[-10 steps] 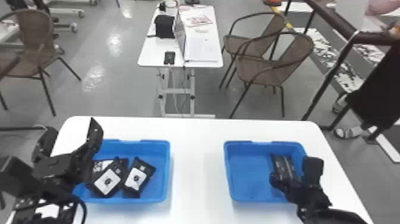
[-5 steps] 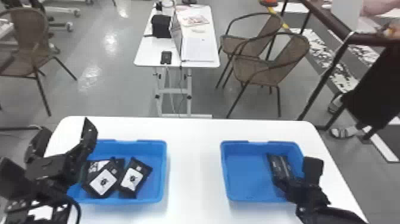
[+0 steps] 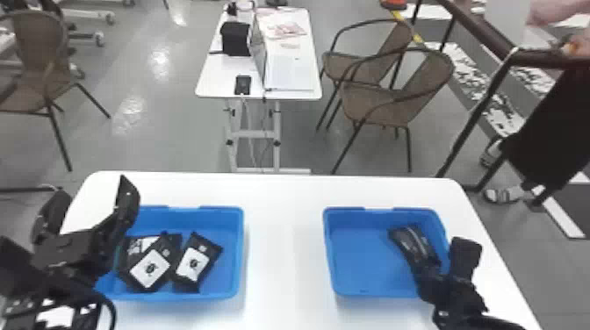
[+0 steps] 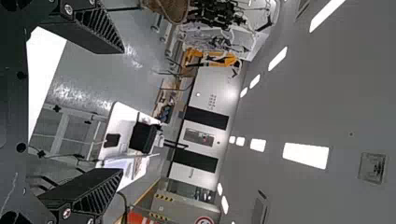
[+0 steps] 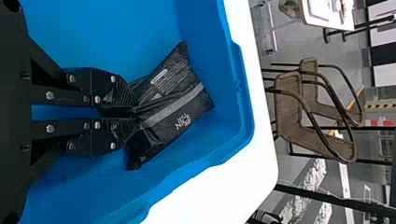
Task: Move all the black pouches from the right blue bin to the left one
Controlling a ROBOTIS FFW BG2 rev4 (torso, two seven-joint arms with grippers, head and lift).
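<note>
Okay, R bin [image 3: 364, 259] has 1 black pouch [image 3: 412, 245] (grey stripe up), over toward the bin's R side w/ one end in R gripper [image 3: 428, 265], fingers pinched nearly together on it. L bin [image 3: 240, 250] holds at least 3: a labelled pouch [image 3: 193, 263], a second labelled pouch [image 3: 151, 267] beside it & a third pouch [image 3: 140, 243] partly under that 2nd one. L gripper [image 3: 93, 188] is spread wide, nothing btwn its fingers, cutting off the bin's L side in head view. Gripped pouch end's hidden; exact L count unclear.
</note>
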